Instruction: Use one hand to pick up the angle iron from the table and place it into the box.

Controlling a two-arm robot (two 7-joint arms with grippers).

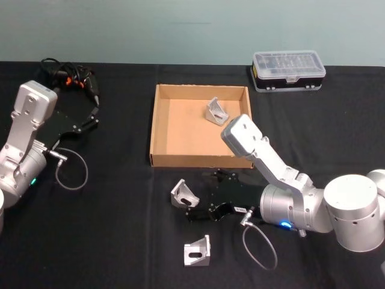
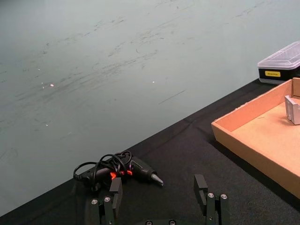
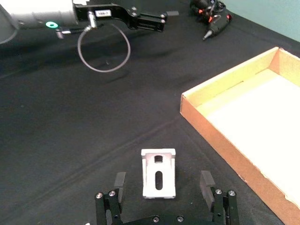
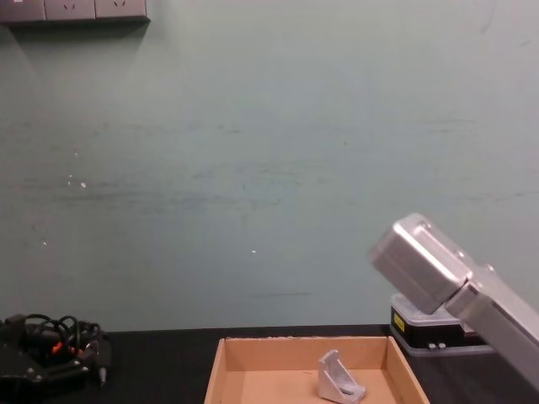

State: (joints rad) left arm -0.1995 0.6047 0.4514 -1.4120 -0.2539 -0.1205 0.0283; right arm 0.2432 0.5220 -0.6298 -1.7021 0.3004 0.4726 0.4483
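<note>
Right pincer [image 3: 162, 181]: low over the counter [image 1: 120, 229], just in front of the box's near wall. Its fingers [image 3: 119, 182] are spread wide and grip nothing.
Angle iron [image 3: 159, 173]: silver and slotted. It lies on the counter between the right pincer's fingers with a gap at each side, outside the box.
Second angle iron [image 1: 197, 251]: on the counter nearer the robot, apart from the first one and from the pincer.
Third angle iron [image 1: 216, 111]: inside the box, towards its far right corner, resting on the cardboard floor.
Box [image 1: 157, 129]: shallow tan cardboard tray with low walls, at mid-counter. It holds the third angle iron.
Right arm [image 4: 438, 269]: its silver-grey link slants over the box's near right corner.
Left pincer [image 2: 158, 191]: at the counter's left side, well apart from the box. Its fingers are spread and hold nothing.
Black case [image 1: 289, 69]: clear lid, beyond the box's far right corner, near the counter's back edge.
Corded tool [image 2: 122, 171]: black with orange marks and a tangled cable, at the far left of the counter, beyond the left pincer.
</note>
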